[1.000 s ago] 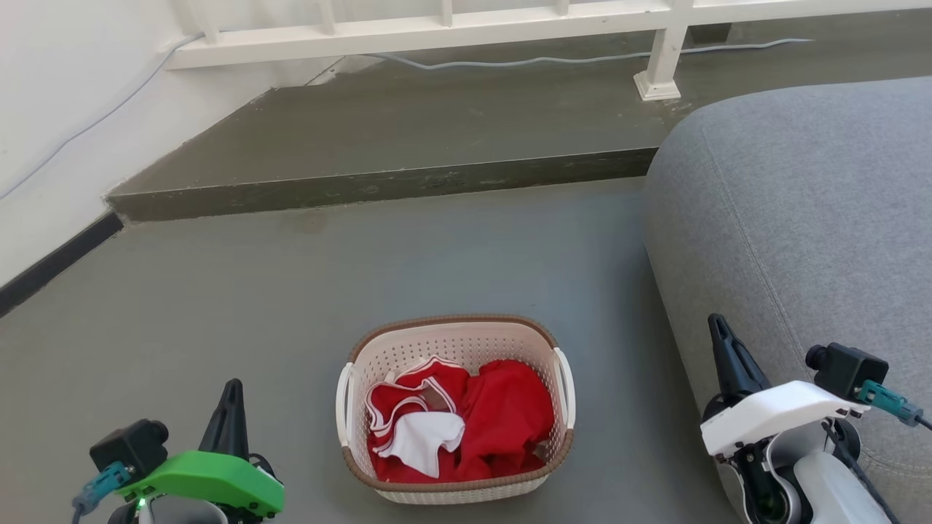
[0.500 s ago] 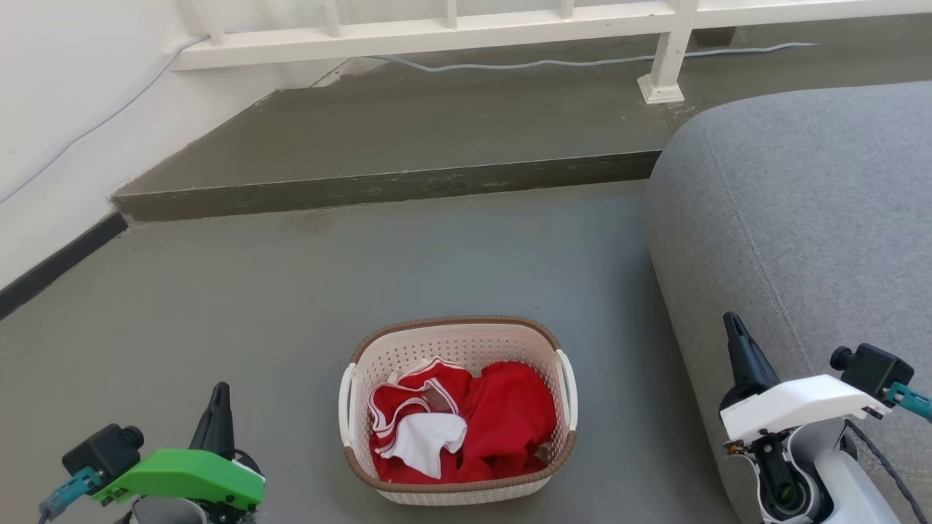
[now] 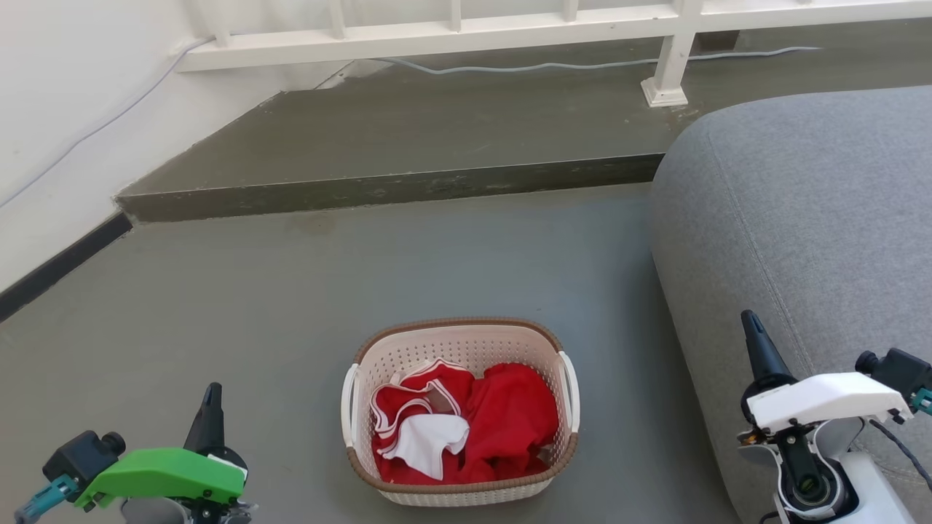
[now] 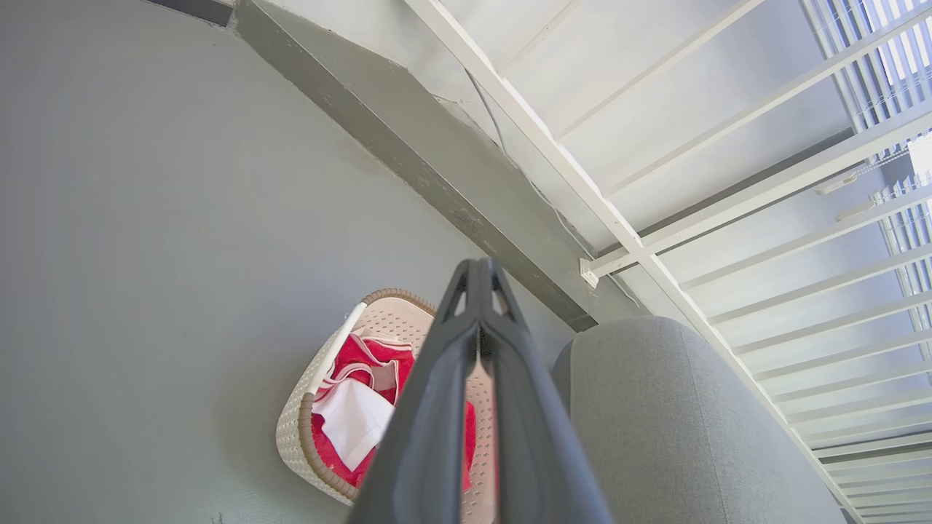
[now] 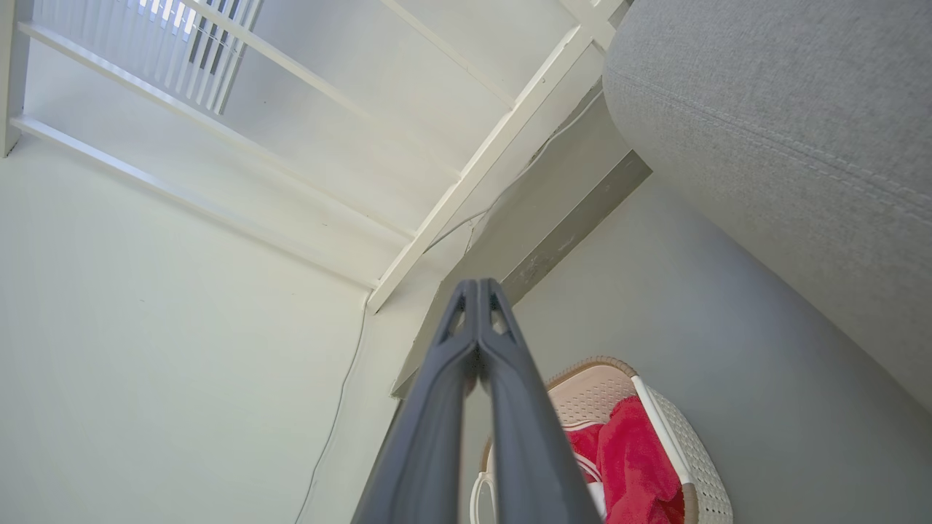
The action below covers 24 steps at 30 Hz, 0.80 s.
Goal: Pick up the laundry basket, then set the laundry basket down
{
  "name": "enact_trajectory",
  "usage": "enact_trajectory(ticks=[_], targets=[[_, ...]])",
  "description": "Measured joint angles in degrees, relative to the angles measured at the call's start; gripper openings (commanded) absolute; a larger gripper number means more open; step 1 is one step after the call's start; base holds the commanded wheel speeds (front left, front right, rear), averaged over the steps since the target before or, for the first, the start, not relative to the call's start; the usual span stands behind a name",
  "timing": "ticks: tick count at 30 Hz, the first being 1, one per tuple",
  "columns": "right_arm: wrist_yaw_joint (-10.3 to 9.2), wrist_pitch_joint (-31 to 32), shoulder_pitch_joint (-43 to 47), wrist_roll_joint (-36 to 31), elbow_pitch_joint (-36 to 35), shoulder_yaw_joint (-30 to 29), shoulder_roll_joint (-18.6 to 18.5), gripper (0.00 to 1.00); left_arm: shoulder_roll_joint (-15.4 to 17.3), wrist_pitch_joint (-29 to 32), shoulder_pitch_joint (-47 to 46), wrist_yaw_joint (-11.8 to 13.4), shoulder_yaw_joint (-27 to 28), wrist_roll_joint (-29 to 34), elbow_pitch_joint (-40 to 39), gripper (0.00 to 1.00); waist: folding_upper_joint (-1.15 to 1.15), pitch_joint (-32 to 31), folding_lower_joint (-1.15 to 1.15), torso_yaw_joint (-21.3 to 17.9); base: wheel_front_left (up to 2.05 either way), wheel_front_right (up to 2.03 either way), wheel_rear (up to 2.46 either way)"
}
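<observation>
The laundry basket (image 3: 460, 342) stands on the grey floor at the lower middle of the head view, cream and perforated with a brown rim, white side handles and red-and-white clothes inside. It also appears in the left wrist view as the laundry basket (image 4: 378, 320) and in the right wrist view as the laundry basket (image 5: 677, 444). My left gripper (image 3: 211, 397) is at the lower left, well clear of the basket, fingers shut with nothing held. My right gripper (image 3: 750, 324) is at the lower right over the sofa's edge, also shut and empty.
A grey sofa (image 3: 801, 218) fills the right side, close to the basket. A raised dark step (image 3: 393, 185) crosses behind, topped by a white railing (image 3: 451, 33) with a cable along it. A white wall (image 3: 51, 109) stands at the left.
Both grippers have drifted outward in the head view, away from the basket. The picture has shifted slightly down, so the camera moved. The basket stays on the floor.
</observation>
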Motion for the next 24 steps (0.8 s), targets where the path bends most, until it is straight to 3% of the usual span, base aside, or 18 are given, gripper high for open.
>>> enact_trajectory(ticks=[24], targets=[[1.75,4.6,-0.6,16.5,0.0,-5.7,0.9,0.0,-0.1,4.6,-0.9,-1.2,3.4,-16.2,-0.9,0.0,0.0,-0.4,0.0,0.6,0.0,0.0,0.0]])
